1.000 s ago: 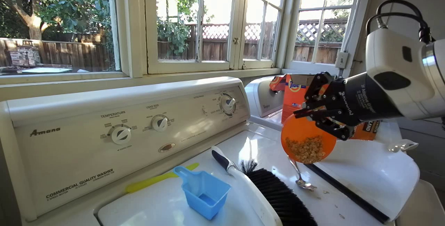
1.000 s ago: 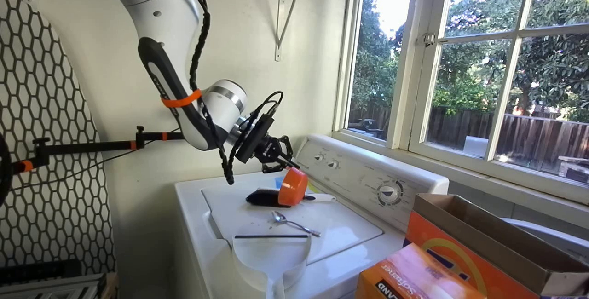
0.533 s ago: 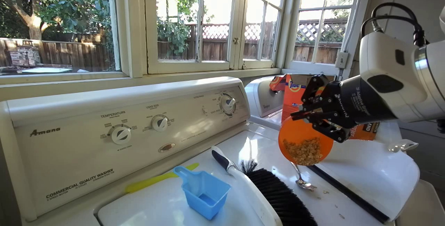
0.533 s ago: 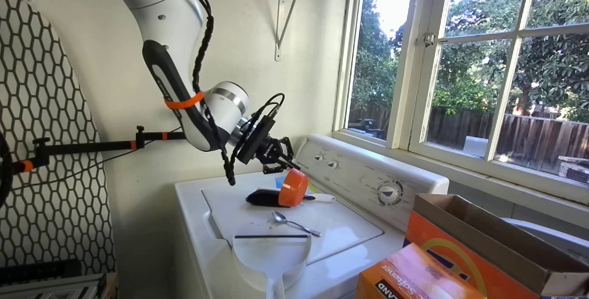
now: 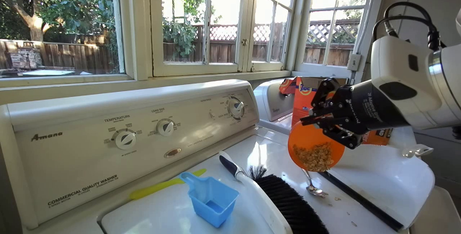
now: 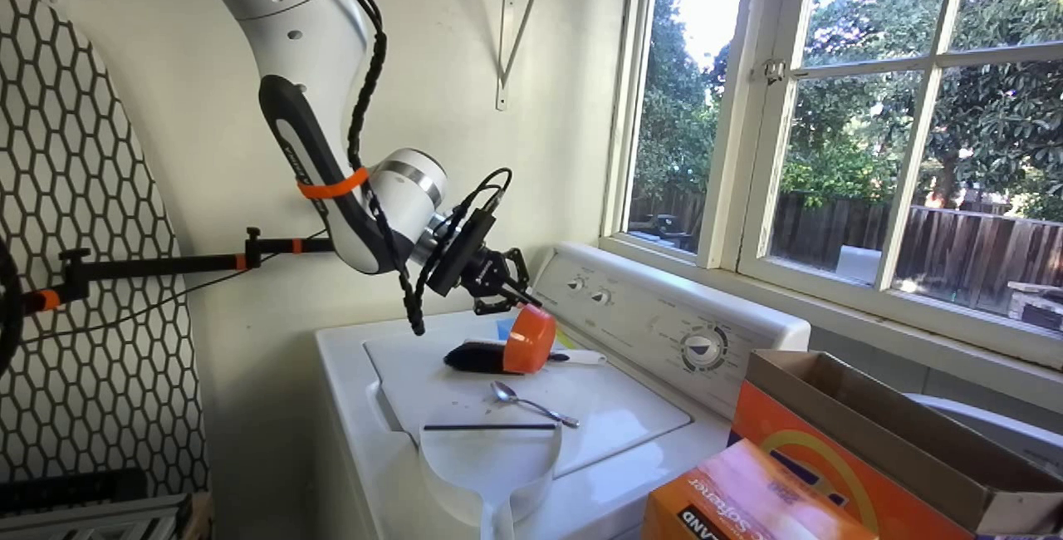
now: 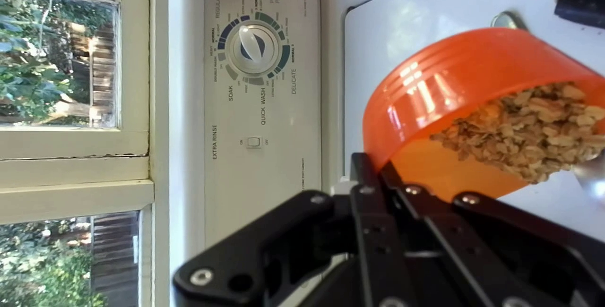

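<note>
My gripper (image 7: 376, 172) is shut on the rim of an orange bowl (image 7: 449, 80), with one finger on each side of its wall. In both exterior views the gripper (image 5: 309, 118) (image 6: 531, 301) holds the bowl (image 5: 301, 135) (image 6: 529, 341) above the washer lid. The bowl is tilted on its side. Tan flakes (image 7: 534, 130) lie along its lower wall; they also show in an exterior view (image 5: 315, 156). A metal spoon (image 5: 315, 190) (image 6: 531, 405) lies on the lid below and beside the bowl, with a few loose flakes near it.
A white dustpan (image 5: 389, 176) (image 6: 490, 461) and a black-bristled brush (image 5: 288, 198) (image 6: 477, 357) lie on the washer. A blue scoop (image 5: 214, 199) and a yellow utensil (image 5: 158, 188) are near the control panel (image 6: 648, 324). A Tide box (image 6: 797, 440) and a softener box (image 6: 747, 498) stand beyond.
The gripper and bowl have shifted slightly left and down in an exterior view, mostly in the first half second. The flakes remain in the bowl and the grip is unchanged.
</note>
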Action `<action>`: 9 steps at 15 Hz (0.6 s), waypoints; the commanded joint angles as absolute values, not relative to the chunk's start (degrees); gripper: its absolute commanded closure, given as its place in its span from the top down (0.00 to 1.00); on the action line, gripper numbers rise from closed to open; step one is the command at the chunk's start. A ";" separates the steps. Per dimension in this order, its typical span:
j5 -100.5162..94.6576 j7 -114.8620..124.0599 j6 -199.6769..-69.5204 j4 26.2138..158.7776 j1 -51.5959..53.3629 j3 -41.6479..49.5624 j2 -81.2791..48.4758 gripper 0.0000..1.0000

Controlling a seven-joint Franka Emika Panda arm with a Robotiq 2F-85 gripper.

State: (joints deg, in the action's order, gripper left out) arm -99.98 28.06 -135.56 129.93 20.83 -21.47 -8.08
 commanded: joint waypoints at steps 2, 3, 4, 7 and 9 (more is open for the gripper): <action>-101.28 26.88 -133.01 129.08 21.67 -21.96 -8.86 0.01; -101.28 26.82 -132.90 129.03 21.73 -22.01 -8.89 0.01; -101.28 26.71 -132.81 129.00 21.80 -22.03 -8.92 0.01; -101.42 26.45 -132.87 128.63 21.91 -22.14 -9.45 0.01; -101.57 26.06 -132.55 128.51 22.02 -22.20 -9.74 0.01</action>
State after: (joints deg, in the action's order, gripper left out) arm -99.98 26.72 -134.57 129.12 21.48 -21.87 -8.69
